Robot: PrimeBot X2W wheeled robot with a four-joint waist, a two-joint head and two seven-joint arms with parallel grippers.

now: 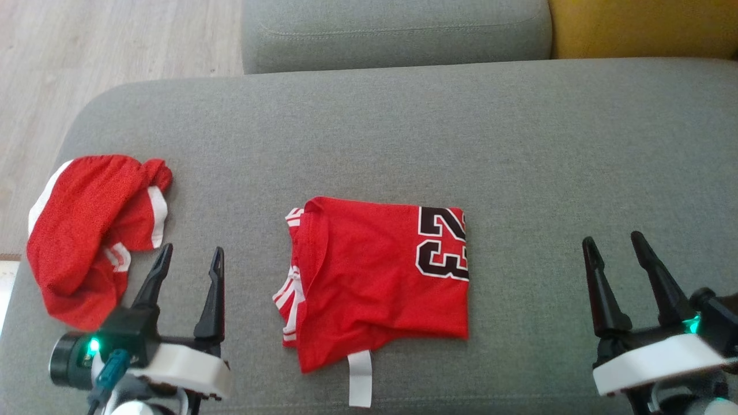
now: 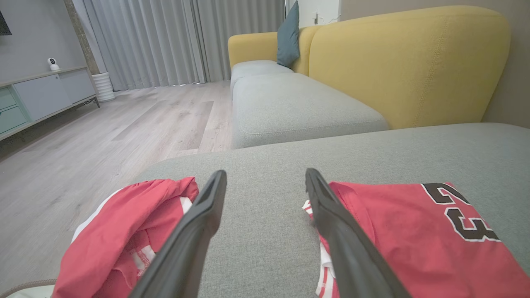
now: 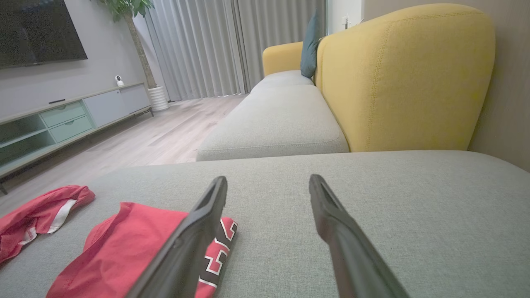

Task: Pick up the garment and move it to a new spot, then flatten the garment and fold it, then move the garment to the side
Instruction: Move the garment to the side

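While the grey cushion (image 1: 519,144) is lying wide open toward twelve and three o'clock, a crumpled red garment (image 1: 86,230) is crowding its nine o'clock edge. The folded red jersey (image 1: 380,276) is sitting mid-cushion, at three o'clock of the left gripper (image 1: 192,251) and at nine o'clock, well apart, of the right gripper (image 1: 612,237). Both are gaping wide, holding nothing.

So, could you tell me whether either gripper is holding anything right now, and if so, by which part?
Nothing is held. The left gripper and the right gripper are both open and empty; the folded jersey lies between them.
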